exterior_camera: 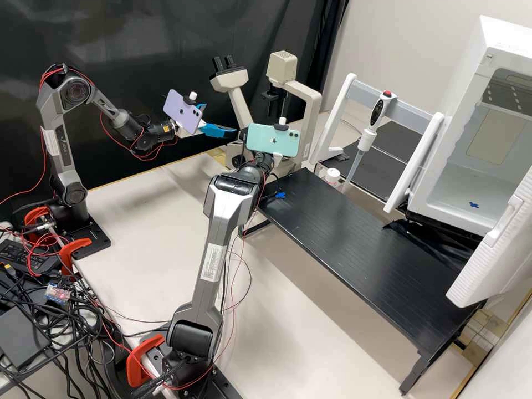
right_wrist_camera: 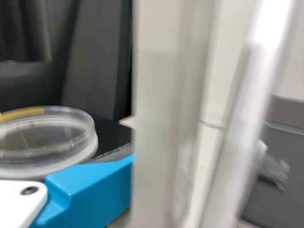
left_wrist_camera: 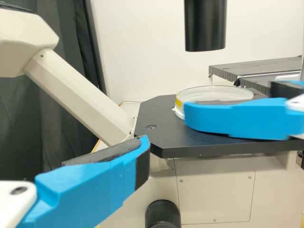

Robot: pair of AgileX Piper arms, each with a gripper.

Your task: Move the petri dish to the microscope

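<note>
The clear petri dish (left_wrist_camera: 213,93) with a yellow mark lies on the black stage (left_wrist_camera: 166,114) of the microscope (exterior_camera: 309,102), below the dark cylinder. In the high view my left gripper (exterior_camera: 220,121) is held beside the microscope. In the left wrist view the left gripper (left_wrist_camera: 166,131) stands open, one finger overlapping the dish's near rim; contact cannot be told. My right gripper (exterior_camera: 264,162) is largely hidden behind the teal phone. The right wrist view has a part of the right gripper (right_wrist_camera: 90,190) just in front of the dish (right_wrist_camera: 45,142), partly behind a blurred beige post.
The microscope's upright (right_wrist_camera: 164,95) is very close to the right wrist camera. A black raised shelf (exterior_camera: 354,238) stands to the right, near a pipette (exterior_camera: 370,124) on a white rack and an open white chamber (exterior_camera: 471,166). Cables (exterior_camera: 66,310) lie at the lower left.
</note>
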